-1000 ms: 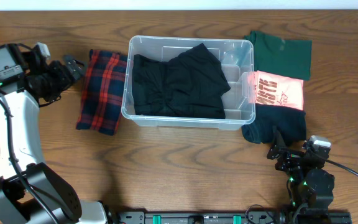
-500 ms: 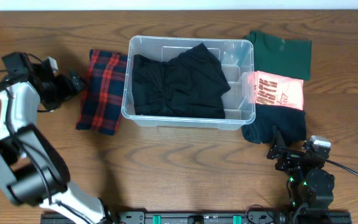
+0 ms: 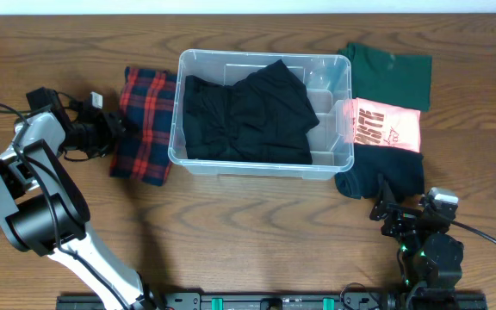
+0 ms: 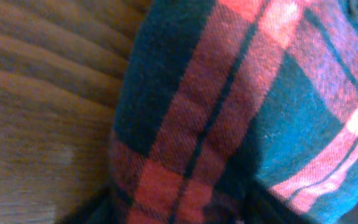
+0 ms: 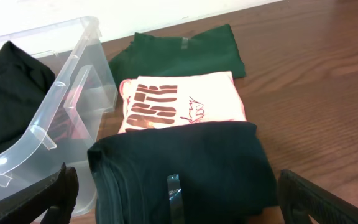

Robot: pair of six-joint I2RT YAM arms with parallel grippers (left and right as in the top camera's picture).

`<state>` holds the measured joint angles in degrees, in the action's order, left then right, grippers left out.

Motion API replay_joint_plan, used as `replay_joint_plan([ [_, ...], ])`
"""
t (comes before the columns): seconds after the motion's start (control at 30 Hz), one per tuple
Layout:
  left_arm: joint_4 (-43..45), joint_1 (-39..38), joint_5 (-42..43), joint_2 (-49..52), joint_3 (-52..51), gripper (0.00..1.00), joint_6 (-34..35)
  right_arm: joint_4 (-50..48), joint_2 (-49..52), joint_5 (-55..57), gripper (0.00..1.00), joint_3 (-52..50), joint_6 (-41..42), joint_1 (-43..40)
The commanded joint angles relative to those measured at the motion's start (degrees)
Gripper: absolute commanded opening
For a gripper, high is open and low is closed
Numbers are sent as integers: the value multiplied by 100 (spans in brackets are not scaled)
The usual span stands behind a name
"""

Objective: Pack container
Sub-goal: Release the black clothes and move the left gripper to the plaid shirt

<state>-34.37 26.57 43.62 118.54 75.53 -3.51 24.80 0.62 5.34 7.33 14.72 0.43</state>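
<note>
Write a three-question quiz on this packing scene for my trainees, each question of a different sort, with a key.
1. True or false: the container holds a black garment.
2. Fill in the blank: between the green shirt and the dark folded garment lies a ___ printed shirt.
3. Multiple choice: the left gripper is at the edge of which item?
A. the red plaid shirt
B. the green shirt
C. the black garment

Key: 1 true; 2 pink; 3 A.
</note>
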Motion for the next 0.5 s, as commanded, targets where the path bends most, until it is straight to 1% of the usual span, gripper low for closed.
replay_joint_plan([
  [0.0,2,-22,249,125,79,25,-98,4,-33,0,99,-17,70,-37],
  [0.03,0,-9,249,122,79,13,-98,4,-33,0,99,-17,70,-37],
  [0.1,-26,39,365,94,79,6,-98,4,-33,0,99,-17,70,-37],
  [0.2,-57,219,678,-153,92,6,-70,4,-33,0,99,-17,70,-37],
  [0.3,-111,450,872,-654,227,6,245,4,-33,0,99,-17,70,-37],
  [0.47,-133,605,890,-1967,623,6,752,4,-33,0,99,-17,70,-37],
])
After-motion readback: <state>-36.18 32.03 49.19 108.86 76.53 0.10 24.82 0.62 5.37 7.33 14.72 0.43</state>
